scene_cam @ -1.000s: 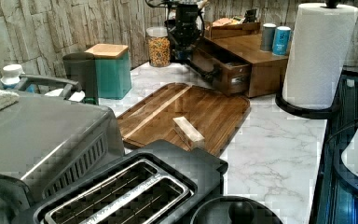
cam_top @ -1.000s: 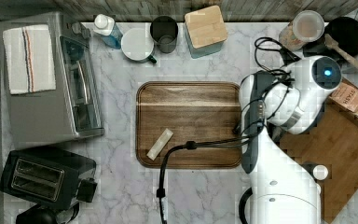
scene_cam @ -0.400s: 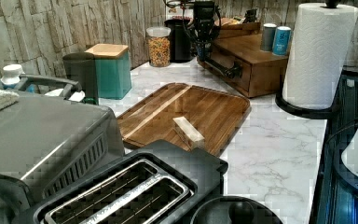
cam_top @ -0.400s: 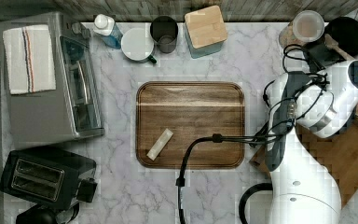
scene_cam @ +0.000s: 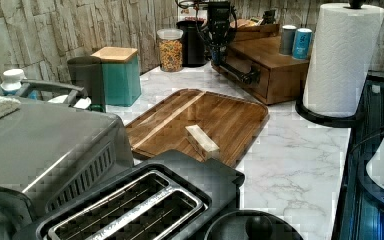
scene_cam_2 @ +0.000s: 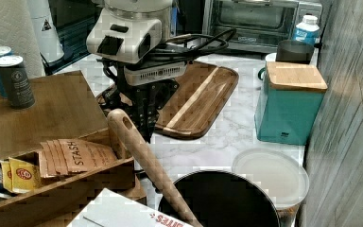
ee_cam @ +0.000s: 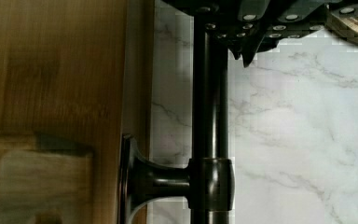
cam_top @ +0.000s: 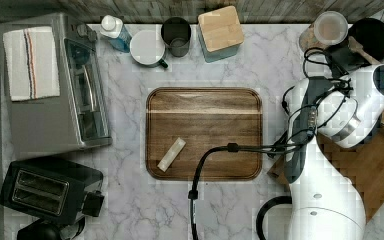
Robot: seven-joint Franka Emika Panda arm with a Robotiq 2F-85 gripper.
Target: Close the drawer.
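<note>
One drawer is seen in the left view at about one o'clock of the dark wooden tray, its front lying flush with the bamboo cabinet and its dark bar handle standing off the front on a post, as shown closely in the wrist view. The claw is held at that handle's far end in the left view; whether its fingers are apart or together cannot be told. Two cans are carried on the cabinet top. A clear jar is filled with coloured cereal, and a small pale block is held by the tray. In the right view an open wooden box of tea packets is shown, along with a black pot with a wooden utensil leaning in it. In the top view a toaster oven with a folded cloth on it and a black toaster are shown on the marble bench.
</note>
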